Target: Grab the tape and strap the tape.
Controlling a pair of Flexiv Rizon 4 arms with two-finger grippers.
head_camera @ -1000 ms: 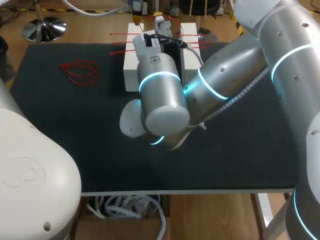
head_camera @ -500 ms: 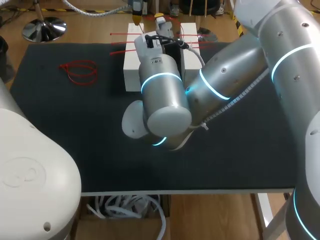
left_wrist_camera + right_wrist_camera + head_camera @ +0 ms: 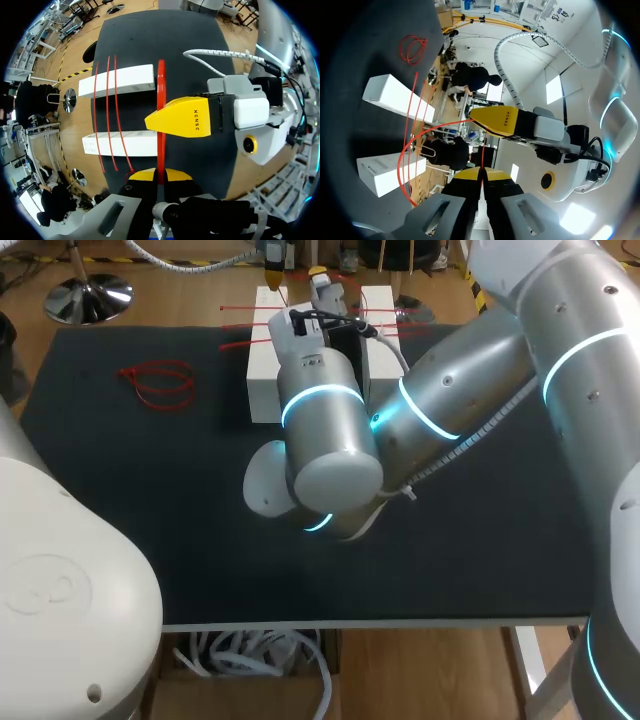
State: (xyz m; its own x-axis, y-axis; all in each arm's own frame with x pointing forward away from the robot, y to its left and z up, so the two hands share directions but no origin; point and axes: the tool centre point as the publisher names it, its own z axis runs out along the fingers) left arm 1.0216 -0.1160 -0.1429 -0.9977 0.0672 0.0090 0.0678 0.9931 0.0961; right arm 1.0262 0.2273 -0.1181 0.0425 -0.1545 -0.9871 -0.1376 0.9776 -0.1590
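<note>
Two white blocks stand side by side at the table's far edge, with thin red ties laid across them. In the left wrist view, my left gripper is shut on the end of a red tie that runs straight ahead over the gap between the blocks. My right gripper is shut on the same tie, which curves in a loop past the blocks. The two grippers are close together, and each one's yellow fingertip shows in the other's view. My right arm hides the gap from the head view.
A loose bundle of red ties lies on the black table mat at the far left. Three more ties cross both blocks beside the held one.
My right arm edged slightly to the right a second ago and has kept still since. Both grips are unchanged.
</note>
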